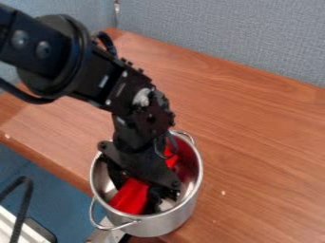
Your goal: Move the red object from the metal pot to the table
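Red bar (131,196) lies slanted inside the metal pot (143,220) at the desk (241,114) front edge. End effector (148,178) points down into the pot around the bar; grip can't be confirmed. Bar looks stiff, light, smooth, maybe slippery; best pinched across its narrow middle.

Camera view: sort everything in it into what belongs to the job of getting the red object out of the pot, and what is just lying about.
Belongs to the job:
- red object, inside the pot
- metal pot
- table
- gripper, reaching down into the pot

Just there:
- blue wall behind the table
- dark cable at lower left
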Action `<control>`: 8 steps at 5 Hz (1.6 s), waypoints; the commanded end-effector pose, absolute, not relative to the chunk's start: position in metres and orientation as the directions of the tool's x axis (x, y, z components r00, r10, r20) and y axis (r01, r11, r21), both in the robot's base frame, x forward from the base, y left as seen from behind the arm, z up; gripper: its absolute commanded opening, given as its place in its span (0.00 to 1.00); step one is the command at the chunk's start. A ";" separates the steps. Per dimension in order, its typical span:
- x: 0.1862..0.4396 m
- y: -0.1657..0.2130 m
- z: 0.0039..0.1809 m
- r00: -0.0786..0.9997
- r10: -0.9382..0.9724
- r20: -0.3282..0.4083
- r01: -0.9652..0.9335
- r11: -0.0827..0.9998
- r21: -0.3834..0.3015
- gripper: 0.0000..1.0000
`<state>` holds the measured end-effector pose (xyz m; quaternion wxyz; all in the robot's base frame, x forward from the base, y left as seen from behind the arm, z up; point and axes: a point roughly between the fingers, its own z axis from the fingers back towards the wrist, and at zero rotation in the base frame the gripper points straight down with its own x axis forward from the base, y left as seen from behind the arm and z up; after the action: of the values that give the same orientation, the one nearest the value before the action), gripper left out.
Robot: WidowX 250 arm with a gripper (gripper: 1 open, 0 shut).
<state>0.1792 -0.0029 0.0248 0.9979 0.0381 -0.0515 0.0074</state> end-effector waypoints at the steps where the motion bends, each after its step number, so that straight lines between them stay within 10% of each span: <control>1: 0.183 -0.001 0.026 0.994 0.029 0.108 -0.038 0.996 0.083 0.00; 8: 0.170 -0.001 0.045 0.997 0.048 0.066 -0.053 0.995 0.079 0.00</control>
<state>0.1605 0.0004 0.0376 0.9986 0.0414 -0.0125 0.0310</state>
